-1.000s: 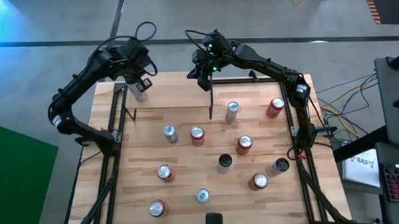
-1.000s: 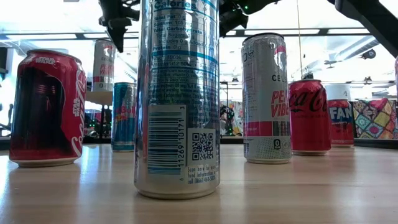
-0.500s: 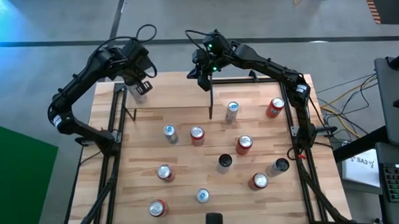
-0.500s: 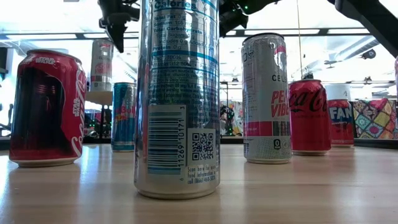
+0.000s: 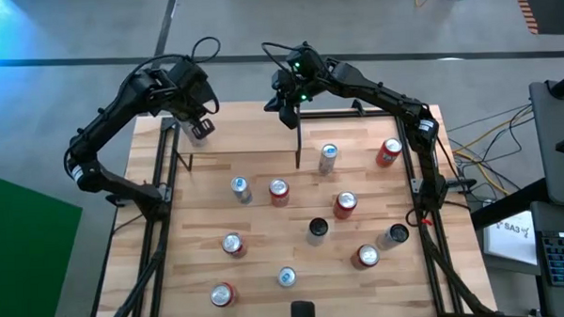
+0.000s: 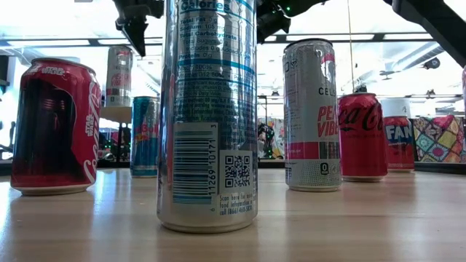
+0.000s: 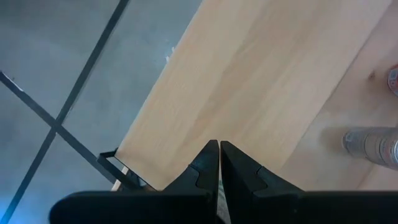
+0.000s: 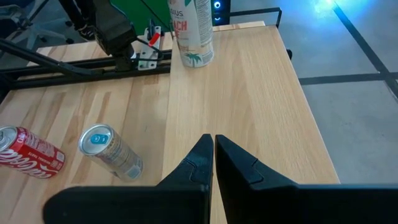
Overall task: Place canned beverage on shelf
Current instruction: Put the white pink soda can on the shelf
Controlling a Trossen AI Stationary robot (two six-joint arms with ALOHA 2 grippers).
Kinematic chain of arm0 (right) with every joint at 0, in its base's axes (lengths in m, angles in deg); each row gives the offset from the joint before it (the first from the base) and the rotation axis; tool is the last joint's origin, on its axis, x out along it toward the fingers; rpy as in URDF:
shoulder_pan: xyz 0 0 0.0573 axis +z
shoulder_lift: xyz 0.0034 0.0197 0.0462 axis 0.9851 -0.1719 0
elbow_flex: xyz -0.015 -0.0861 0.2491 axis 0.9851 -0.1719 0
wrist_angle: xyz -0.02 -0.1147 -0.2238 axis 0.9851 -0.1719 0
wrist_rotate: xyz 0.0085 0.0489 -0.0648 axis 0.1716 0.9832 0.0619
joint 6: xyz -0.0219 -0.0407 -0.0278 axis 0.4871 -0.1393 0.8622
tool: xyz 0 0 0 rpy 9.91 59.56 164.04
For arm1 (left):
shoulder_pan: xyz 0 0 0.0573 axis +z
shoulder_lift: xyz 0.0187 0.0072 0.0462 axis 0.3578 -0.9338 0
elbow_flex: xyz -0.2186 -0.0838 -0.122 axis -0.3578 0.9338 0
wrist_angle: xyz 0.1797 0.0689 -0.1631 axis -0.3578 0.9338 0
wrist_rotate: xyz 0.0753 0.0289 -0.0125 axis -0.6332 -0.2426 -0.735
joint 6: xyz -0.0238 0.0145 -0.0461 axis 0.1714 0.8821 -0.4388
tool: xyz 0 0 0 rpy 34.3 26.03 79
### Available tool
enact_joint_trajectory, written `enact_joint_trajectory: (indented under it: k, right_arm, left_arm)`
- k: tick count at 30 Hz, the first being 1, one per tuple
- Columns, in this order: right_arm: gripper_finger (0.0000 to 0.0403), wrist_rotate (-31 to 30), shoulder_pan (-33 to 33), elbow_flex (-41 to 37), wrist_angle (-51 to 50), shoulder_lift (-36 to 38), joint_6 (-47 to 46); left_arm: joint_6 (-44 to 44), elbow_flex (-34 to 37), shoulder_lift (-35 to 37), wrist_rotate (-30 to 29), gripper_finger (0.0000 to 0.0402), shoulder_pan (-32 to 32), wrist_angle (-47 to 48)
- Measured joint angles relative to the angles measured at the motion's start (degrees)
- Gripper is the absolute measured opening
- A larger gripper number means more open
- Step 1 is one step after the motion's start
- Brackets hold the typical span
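The shelf point(image 8: 249, 93) is a light wooden board on black uprights along the table's far edge. A white canned beverage point(image 8: 193, 31) stands upright on its left end, also seen in the low view point(image 6: 119, 76). My left gripper point(image 5: 198, 127) hangs shut just above that end, slanting down, with only bare shelf board point(image 7: 249, 74) ahead of its fingers point(image 7: 219, 149). My right gripper point(image 5: 286, 116) hovers shut over the shelf's other end, nothing between its fingers point(image 8: 213, 143).
Several cans stand on the tabletop in front of the shelf, among them a silver one point(image 5: 328, 157), red ones point(image 5: 278, 192) point(image 5: 388, 152) and a tall silver one point(image 6: 207, 109) close to the low camera. Black frame rails point(image 5: 166, 195) run along the table's sides.
My left gripper has turned a little and shifted level above the shelf's left end, staying shut. The white can stays standing on the shelf.
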Motion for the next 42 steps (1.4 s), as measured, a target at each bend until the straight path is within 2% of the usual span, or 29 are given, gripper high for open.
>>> enact_joint_trajectory:
  k: [6,12,15,19,27,34,42]
  right_arm:
    - [0.0009,0.0,0.0,0.0,0.0,0.0,0.0]
    - [0.0009,0.0,0.0,0.0,0.0,0.0,-0.1]
    - [0.0009,0.0,0.0,0.0,0.0,0.0,-0.2]
    - [0.0009,0.0,0.0,0.0,0.0,0.0,-0.2]
    - [0.0009,0.0,0.0,0.0,0.0,0.0,-0.2]
    - [0.0009,0.0,0.0,0.0,0.0,0.0,-0.2]
    - [0.0009,0.0,0.0,0.0,0.0,0.0,-0.1]
  left_arm:
    - [1.5,0.0,0.1,-1.3,0.0,0.0,-1.3]
    - [1.7,-0.1,0.0,-13.8,0.0,0.9,-1.2]
    - [1.7,-0.1,0.0,-14.3,0.0,1.9,-1.1]
    - [1.6,-0.1,0.0,-12.9,0.0,2.3,-0.9]
    - [1.6,-0.1,0.0,-2.7,0.0,2.1,0.4]
    - [1.6,-0.1,0.0,-1.6,0.0,2.1,1.4]
    - [1.8,-0.1,0.4,4.0,0.0,1.7,2.9]
